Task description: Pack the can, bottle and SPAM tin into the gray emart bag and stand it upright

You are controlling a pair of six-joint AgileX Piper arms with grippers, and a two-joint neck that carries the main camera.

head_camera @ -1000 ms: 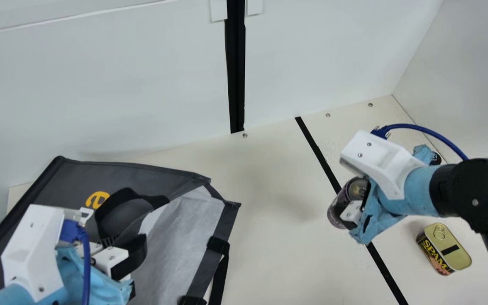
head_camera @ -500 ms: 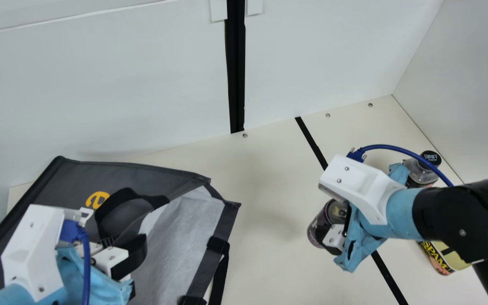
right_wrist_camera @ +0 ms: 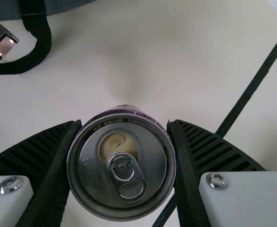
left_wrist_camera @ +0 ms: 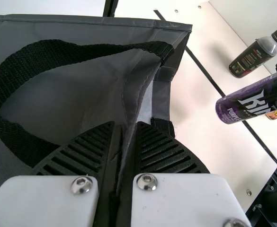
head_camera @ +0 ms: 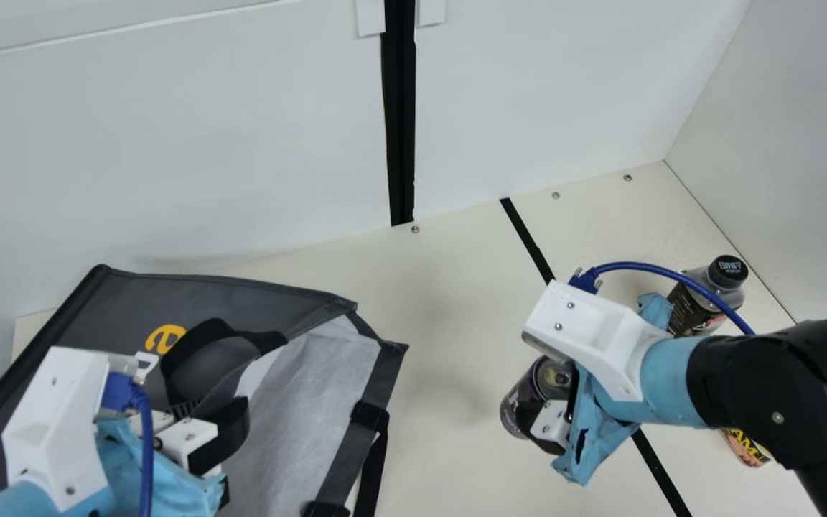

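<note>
In the main view, the gray emart bag (head_camera: 277, 294) lies on its side on the tabletop (head_camera: 449, 287). Its mouth gapes towards the right arm's side, baring a pale lining (head_camera: 298, 402); what sits deeper within, I cannot tell. The left gripper (head_camera: 216, 406) is at the bag's mouth. Across the tabletop, the right gripper (head_camera: 544, 409) holds the can (head_camera: 517, 395) tilted, apart from the bag. The capped bottle (head_camera: 704, 298) stands near the side wall (head_camera: 779, 187); the SPAM tin (head_camera: 746, 449) is mostly hidden behind the right arm.

In the left wrist view, the left gripper (left_wrist_camera: 126, 127) has its fingers (left_wrist_camera: 169, 153) pinching the bag's fabric edge, just beside a black handle (left_wrist_camera: 81, 51). The bottle's neck is clear, its lower part wrapped in a dark label.

In the right wrist view, the fingers (right_wrist_camera: 211, 149) clasp the can from both sides. Its lid faces the camera, with a pull tab (right_wrist_camera: 124, 169) and a yellowish patch; its contents I cannot tell.
</note>
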